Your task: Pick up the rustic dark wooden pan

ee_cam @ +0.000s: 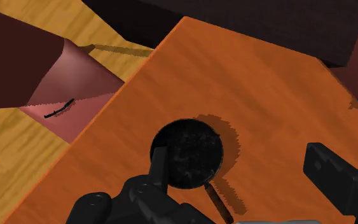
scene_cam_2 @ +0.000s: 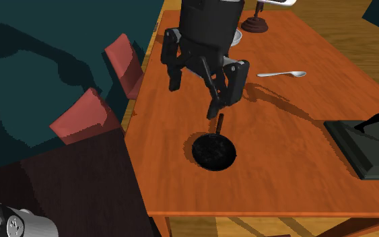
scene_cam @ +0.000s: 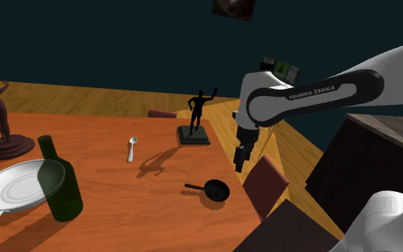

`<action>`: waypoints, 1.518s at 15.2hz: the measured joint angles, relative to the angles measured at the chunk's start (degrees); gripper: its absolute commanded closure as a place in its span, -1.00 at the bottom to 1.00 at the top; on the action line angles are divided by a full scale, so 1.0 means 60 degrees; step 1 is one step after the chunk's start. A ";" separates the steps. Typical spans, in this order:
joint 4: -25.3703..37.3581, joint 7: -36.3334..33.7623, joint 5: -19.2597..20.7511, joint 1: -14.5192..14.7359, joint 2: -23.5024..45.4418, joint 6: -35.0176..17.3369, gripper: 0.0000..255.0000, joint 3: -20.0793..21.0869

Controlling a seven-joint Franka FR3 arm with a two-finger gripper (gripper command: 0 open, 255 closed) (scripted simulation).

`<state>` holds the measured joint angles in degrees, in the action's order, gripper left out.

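My gripper (scene_cam_2: 198,91) hangs over the orange table (scene_cam_2: 295,161), fingers spread wide, pinching nothing. The small dark pan (scene_cam_2: 213,151) lies flat beneath me, untouched, near the table edge beside two red chairs (scene_cam_2: 87,114).

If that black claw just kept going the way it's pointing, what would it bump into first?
Probably the dark pan lying on the table: one finger of the open gripper lines up over its rim, though depth is unclear.
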<state>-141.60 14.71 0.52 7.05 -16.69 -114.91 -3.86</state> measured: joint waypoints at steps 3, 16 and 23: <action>0.0282 0.0555 0.0202 0.0176 0.1171 -0.0976 -1.00 0.0084; 0.2117 0.2122 0.1729 0.0803 0.5704 -0.4129 -1.00 0.0539; 0.2330 0.2074 0.2013 0.0871 0.6701 -0.4947 -1.00 0.0482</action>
<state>-127.62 27.16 12.60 12.27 23.51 -144.59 -0.96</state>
